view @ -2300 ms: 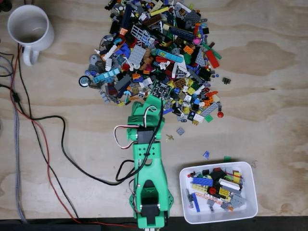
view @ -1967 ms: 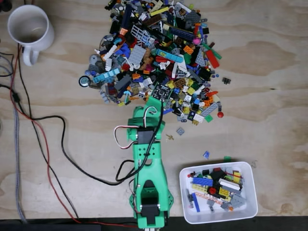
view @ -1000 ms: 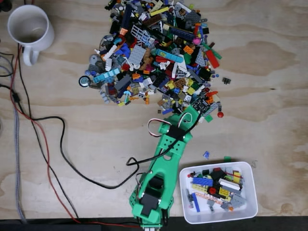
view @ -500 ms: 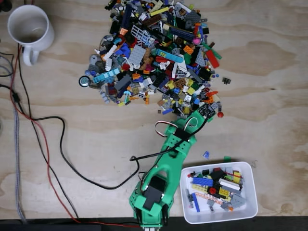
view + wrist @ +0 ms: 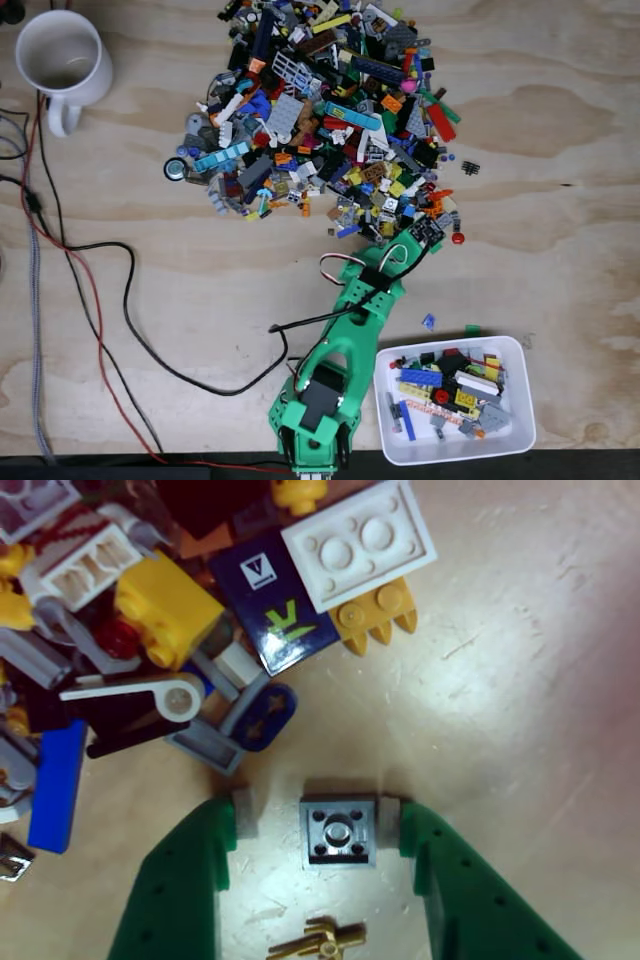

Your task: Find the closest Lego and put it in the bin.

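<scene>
In the wrist view a small grey square Lego plate (image 5: 338, 832) with one centre stud lies flat on the wood. My gripper (image 5: 318, 825) is open around it, its green fingers (image 5: 180, 880) with white pads on either side. The right pad is almost against the plate and the left pad stands a gap away. In the fixed view the green arm (image 5: 360, 310) reaches from the near table edge to the pile's near right fringe and covers that plate. The white bin (image 5: 460, 453) holds several bricks, to the right of the arm's base.
A big pile of mixed Lego (image 5: 320, 110) fills the far middle; its edge (image 5: 150, 610) lies just beyond my fingers. A tan piece (image 5: 320, 942) lies under the wrist. A white mug (image 5: 62, 55) and cables (image 5: 100, 300) occupy the left. Loose blue (image 5: 428, 322) and green (image 5: 472, 328) bits lie near the bin.
The arm has swung from the pile's near middle edge to the right, toward the pile's lower right fringe. Over the last half second it has hardly moved.
</scene>
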`<state>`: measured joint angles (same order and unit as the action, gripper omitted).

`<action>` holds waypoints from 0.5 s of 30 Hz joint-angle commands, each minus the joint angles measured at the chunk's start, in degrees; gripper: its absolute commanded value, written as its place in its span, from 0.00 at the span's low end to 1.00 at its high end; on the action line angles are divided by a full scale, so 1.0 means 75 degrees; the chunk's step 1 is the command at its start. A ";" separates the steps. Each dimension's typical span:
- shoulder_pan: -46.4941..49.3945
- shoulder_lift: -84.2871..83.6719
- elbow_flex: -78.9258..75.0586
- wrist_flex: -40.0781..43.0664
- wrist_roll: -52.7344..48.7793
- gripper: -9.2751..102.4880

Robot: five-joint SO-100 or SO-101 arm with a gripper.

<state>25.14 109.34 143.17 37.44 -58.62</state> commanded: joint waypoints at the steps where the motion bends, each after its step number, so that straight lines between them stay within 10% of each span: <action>1: 0.0117 -0.0082 0.0000 -0.0164 -0.0082 0.23; 15: -0.0363 -0.0129 -0.0891 0.0832 0.0539 0.14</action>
<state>23.99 107.84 140.98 41.13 -56.25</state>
